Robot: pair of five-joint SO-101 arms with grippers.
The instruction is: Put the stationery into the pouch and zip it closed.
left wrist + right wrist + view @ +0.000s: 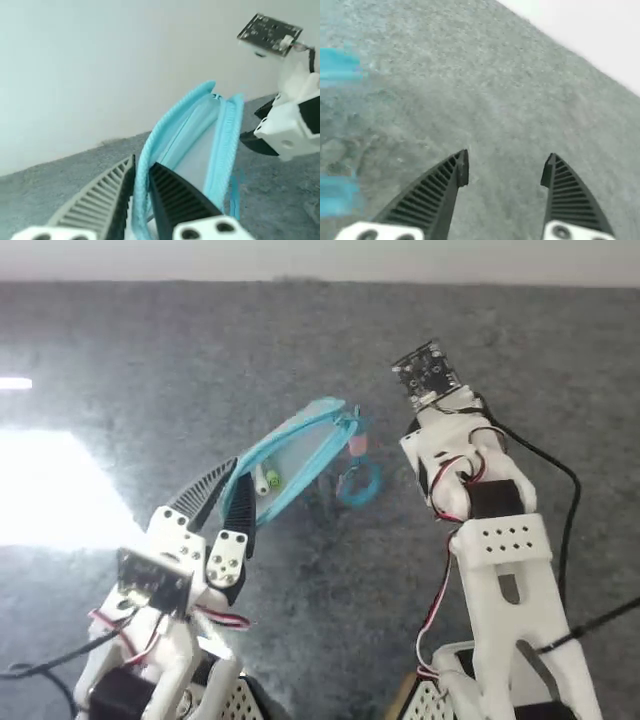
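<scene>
Left tool [142, 162] pinches pouch [199, 132] rim; right tool [508, 155] spread.

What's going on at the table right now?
The left gripper is clamped on one end of the blue pouch. Pens are already inside it, and the zip looks open, so the closing step is not yet done. The right gripper is open above the table near the pouch's other end, holding nothing.
</scene>
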